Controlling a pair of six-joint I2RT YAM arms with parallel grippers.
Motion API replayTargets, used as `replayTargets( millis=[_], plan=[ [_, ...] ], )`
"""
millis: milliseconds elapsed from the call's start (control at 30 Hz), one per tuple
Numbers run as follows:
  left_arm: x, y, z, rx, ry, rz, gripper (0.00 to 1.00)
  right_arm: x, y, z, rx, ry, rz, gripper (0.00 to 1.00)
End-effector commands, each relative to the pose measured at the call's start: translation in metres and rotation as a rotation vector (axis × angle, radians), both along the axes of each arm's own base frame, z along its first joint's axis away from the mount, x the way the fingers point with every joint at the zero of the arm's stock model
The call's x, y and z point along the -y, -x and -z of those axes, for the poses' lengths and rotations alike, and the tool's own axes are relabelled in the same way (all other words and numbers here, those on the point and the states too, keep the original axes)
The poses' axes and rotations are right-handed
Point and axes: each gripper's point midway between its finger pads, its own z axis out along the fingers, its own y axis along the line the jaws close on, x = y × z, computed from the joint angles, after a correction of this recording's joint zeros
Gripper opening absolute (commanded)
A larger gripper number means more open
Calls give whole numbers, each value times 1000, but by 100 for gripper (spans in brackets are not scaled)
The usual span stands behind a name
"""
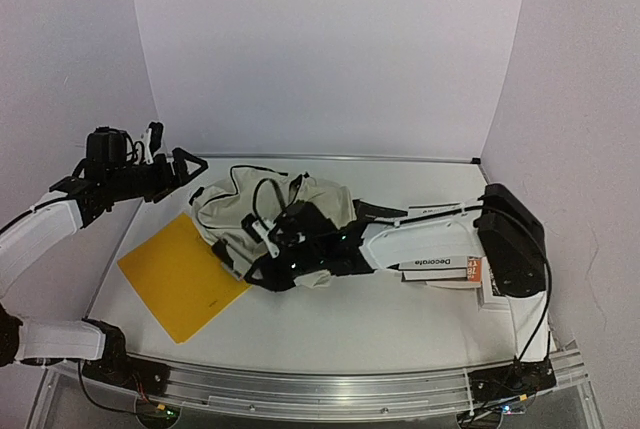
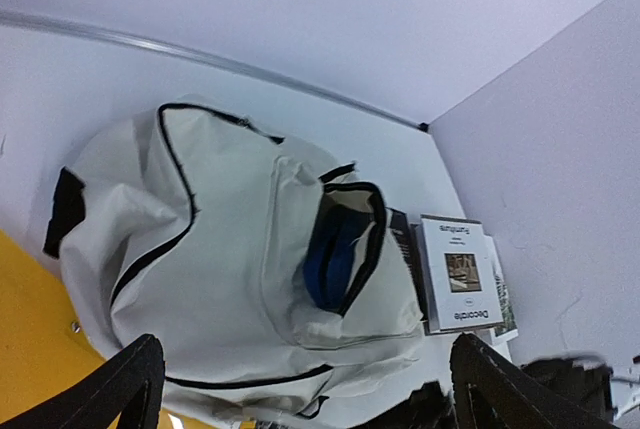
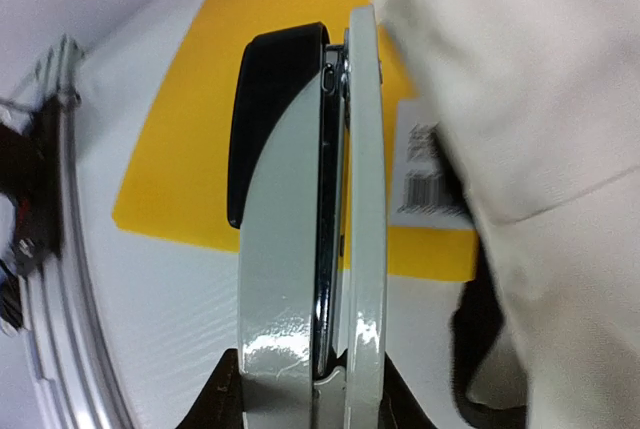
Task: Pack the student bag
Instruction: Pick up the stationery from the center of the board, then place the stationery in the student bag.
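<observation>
Cream fabric student bag (image 2: 220, 249); glossy book (image 2: 458, 274) labelled "Decorate"; right gripper (image 3: 315, 389) clamps a pale stapler (image 3: 300, 199); left gripper (image 2: 310, 389) spread wide

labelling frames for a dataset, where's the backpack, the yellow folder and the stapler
student bag (image 2: 230, 249), left wrist view, cream front panel
yellow folder (image 1: 180, 277), top external view, middle of the sheet
stapler (image 3: 290, 279), right wrist view, pale lower body

The right gripper (image 3: 318, 404) holds a pale green stapler (image 3: 290, 249) between its dark fingers (image 3: 228, 401). Behind it lies a yellow sheet (image 3: 180, 149). The cream student bag (image 3: 540, 99) with a barcode tag (image 3: 430, 174) is on the right.
</observation>
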Motion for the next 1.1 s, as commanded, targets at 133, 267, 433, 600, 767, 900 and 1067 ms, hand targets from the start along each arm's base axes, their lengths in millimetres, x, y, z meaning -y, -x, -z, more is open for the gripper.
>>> replayTargets(
  millis=[133,267,433,600,767,900,1067],
  plan=[
    [38,16,-90,303,145,274,100,48,-72,-203,-69,-626,110,0],
    [70,24,-100,312,194,396,100,72,-73,-241,-146,-827,65,0],
    [123,47,-126,376,280,592,100,91,-46,-287,-156,-1020,-63,0],
    [132,54,-147,430,357,661,100,106,-25,-314,-164,-1121,-149,0],
    [138,49,-144,409,347,662,100,112,-19,-321,-158,-1137,-166,0],
    [143,48,-143,397,354,668,99,116,-15,-326,-151,-1152,-179,0],
    [160,56,-151,416,377,729,99,112,-16,-321,-162,-1141,-187,0]
  ],
)
